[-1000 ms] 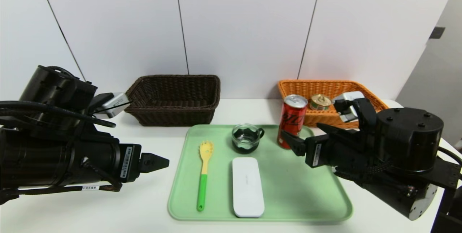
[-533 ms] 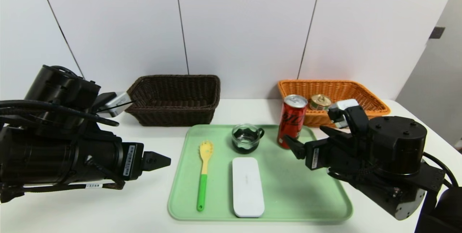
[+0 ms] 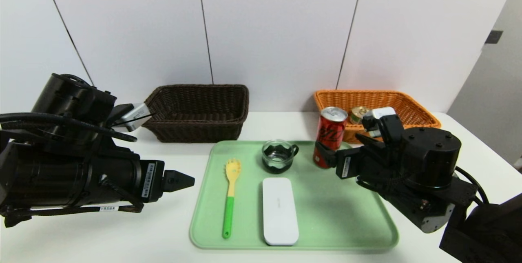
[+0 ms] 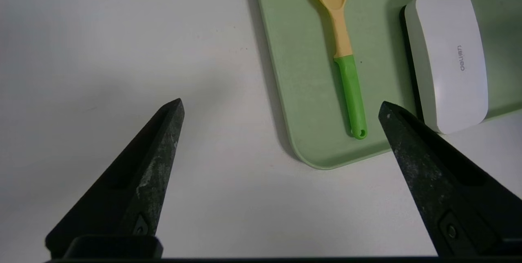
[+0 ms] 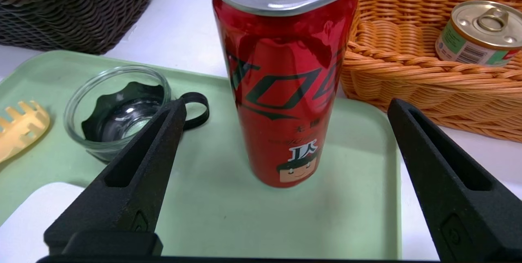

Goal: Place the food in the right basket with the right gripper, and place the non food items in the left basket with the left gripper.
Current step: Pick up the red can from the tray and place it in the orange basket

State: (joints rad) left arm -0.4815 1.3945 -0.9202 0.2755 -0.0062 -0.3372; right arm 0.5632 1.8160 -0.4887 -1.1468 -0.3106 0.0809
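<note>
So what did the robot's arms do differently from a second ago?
The right gripper moved in toward the red can, jaws open on either side, not yet gripping. The left gripper stayed open beside the green tray. The spoon, cup, white case and tin didn't move.

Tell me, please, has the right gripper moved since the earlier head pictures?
Yes. The right gripper, open, has advanced toward the red can standing on the green tray, closing the gap.
</note>
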